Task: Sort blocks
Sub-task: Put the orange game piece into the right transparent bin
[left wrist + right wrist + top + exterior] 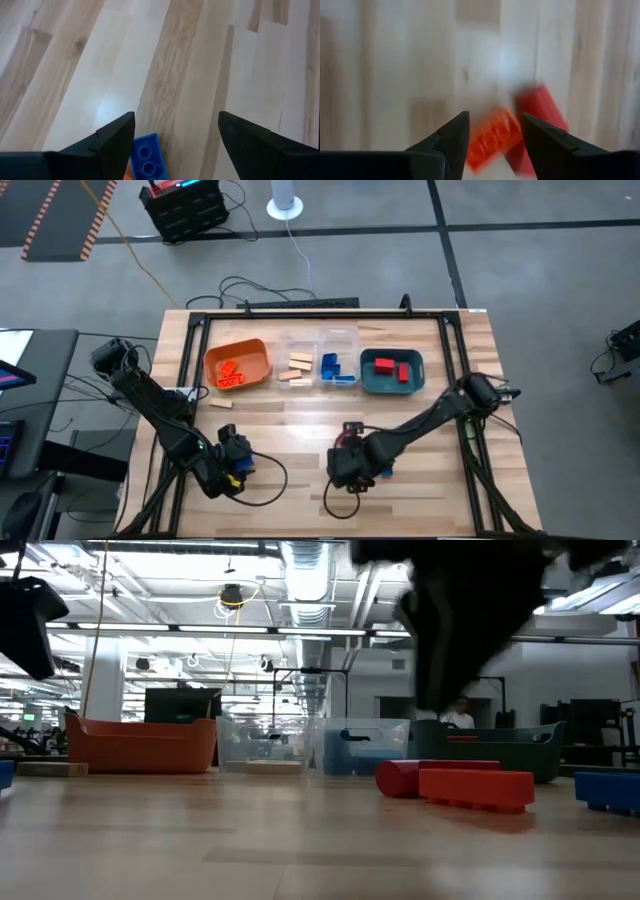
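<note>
My left gripper (236, 460) is open near the table's near left. In its wrist view a blue studded brick (148, 161) lies on the wood just inside one finger, with a bit of orange (127, 175) beside it. My right gripper (350, 467) is open near the table's near middle, and hangs above the wood in the low view (432, 710). Below it lie an orange-red studded brick (492, 139) and a red cylinder (540, 107). The low view shows these two resting flat (475, 787), and the fingers hang above them.
Along the far side stand an orange tray (238, 364) with orange bricks, two clear trays (318, 360) holding tan and blue bricks, and a teal tray (392, 371) with red bricks. A tan brick (222, 402) lies loose near the orange tray. A blue brick (606, 790) sits near the right gripper.
</note>
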You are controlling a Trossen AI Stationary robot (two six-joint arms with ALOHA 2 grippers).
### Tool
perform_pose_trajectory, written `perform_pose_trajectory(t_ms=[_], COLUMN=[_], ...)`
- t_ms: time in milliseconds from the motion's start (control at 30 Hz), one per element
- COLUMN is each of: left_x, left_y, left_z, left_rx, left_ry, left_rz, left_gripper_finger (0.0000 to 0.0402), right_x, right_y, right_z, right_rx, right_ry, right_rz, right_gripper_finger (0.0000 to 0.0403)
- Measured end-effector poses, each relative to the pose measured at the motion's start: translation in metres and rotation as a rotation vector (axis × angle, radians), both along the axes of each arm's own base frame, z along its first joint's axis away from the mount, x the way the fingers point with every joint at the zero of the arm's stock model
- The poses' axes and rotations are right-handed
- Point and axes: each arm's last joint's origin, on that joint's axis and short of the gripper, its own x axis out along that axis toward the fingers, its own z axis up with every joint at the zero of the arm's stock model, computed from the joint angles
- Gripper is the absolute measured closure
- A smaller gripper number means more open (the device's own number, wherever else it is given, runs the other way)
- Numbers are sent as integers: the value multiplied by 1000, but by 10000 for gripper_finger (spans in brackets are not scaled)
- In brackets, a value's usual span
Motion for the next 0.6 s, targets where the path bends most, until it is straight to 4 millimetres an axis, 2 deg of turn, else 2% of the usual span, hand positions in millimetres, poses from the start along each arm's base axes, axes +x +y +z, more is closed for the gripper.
perform_pose_trajectory(t_ms=[167,333,600], left_x=[-2,-5,-11], left_y=[-3,-6,-11], left_z=[0,0,0], left_rx=[-20,-27,-44], left_ry=[14,14,14], left_rz=[-21,-32,-43], left_gripper_finger=[120,120,120], right_x=[-13,-13,-16], right_y=[-19,-31,-45], right_z=[-9,-5,-26], right_rx=[-69,-36,4], right_ry=[198,188,249], right_rz=[-129,-152,-145], right_gripper_finger=[170,165,172])
